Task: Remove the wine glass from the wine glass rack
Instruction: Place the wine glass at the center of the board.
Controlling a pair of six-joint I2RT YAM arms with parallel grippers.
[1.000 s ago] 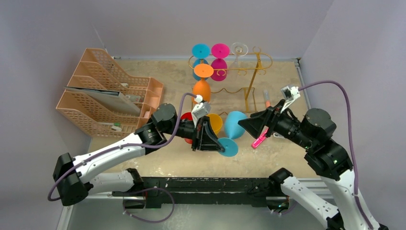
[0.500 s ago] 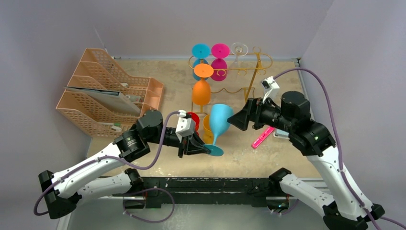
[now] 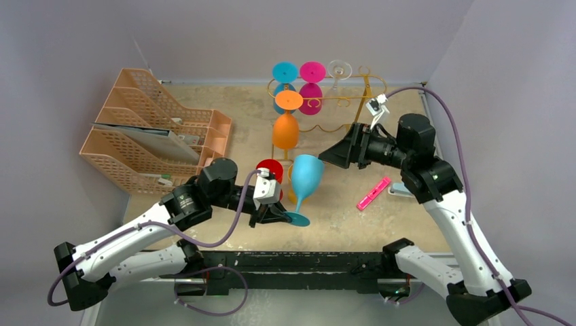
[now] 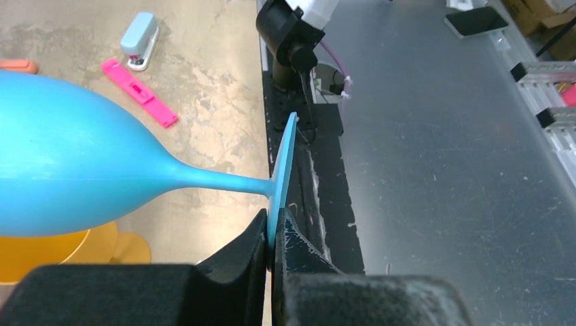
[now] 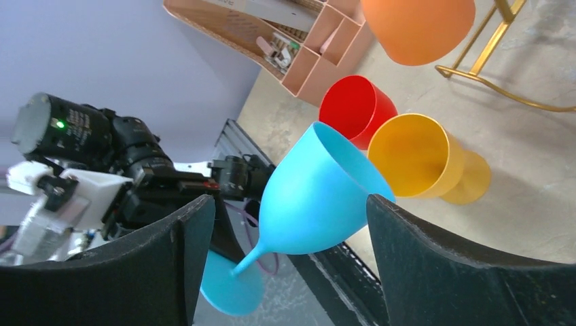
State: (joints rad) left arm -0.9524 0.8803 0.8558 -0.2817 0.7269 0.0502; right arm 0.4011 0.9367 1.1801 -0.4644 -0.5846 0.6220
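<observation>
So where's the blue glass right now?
In the top view the blue glass is near the table's front middle, tilted, its foot pinched by the left gripper, beside the red glass and the yellow glass.

L wrist view: blue glass [image 4: 68, 176] bowl cut off at left edge; yellow glass [image 4: 41, 250] mostly hidden behind it.

Centre frame, we see a sky-blue wine glass [image 3: 306, 174], a red cup [image 3: 270, 168] and a yellow cup [image 5: 416, 157]; upper centre, a gold wire rack [image 3: 337, 100], an orange glass [image 3: 286, 130], a magenta glass [image 3: 312, 94]; upper left, peach mesh trays [image 3: 112, 166]
</observation>
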